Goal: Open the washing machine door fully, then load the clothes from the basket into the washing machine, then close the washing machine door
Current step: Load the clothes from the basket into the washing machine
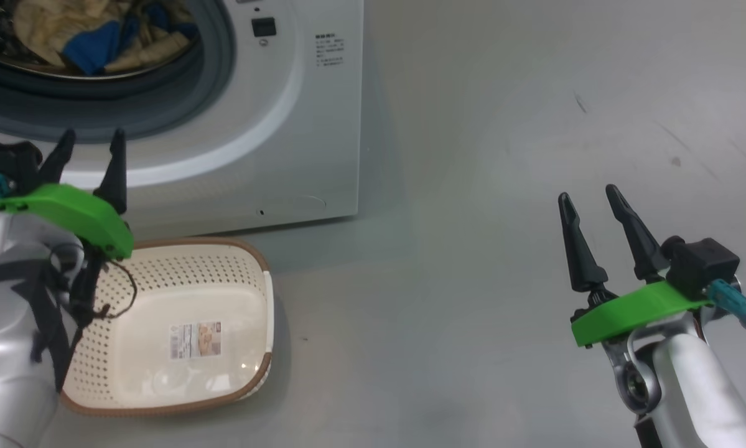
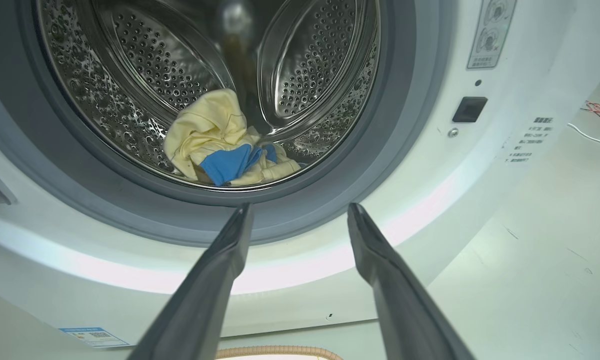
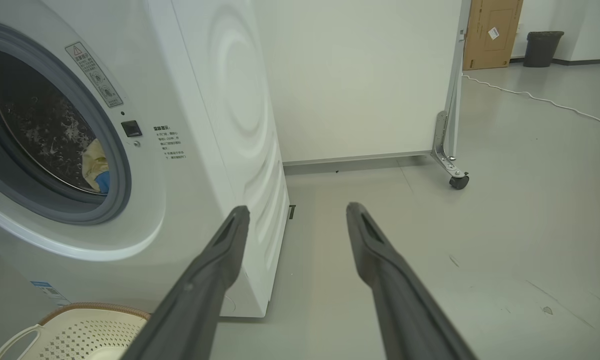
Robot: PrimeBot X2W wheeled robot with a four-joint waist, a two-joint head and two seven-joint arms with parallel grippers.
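Both agape: left tool (image 1: 94,134), right tool (image 1: 588,193); clothes (image 2: 219,145) inside washing machine (image 1: 285,124)

No lettering legible, warning sticker (image 3: 94,75) with red triangle on washing machine (image 3: 219,100) front at upper left, tiny printed text block (image 3: 169,142) below it, blue label (image 2: 94,337) at lower left, photo sticker (image 1: 195,340) on basket (image 1: 161,274) bottom

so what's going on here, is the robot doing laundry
A two-armed robot is loading laundry. The clothes lie in the drum of the washing machine, whose opening stands uncovered. The basket sits on the floor in front, holding nothing but its sticker. The left gripper hovers open by the opening's lower edge; the right gripper is open off to the side. Neither holds anything. Shutting the machine looks like what is left.
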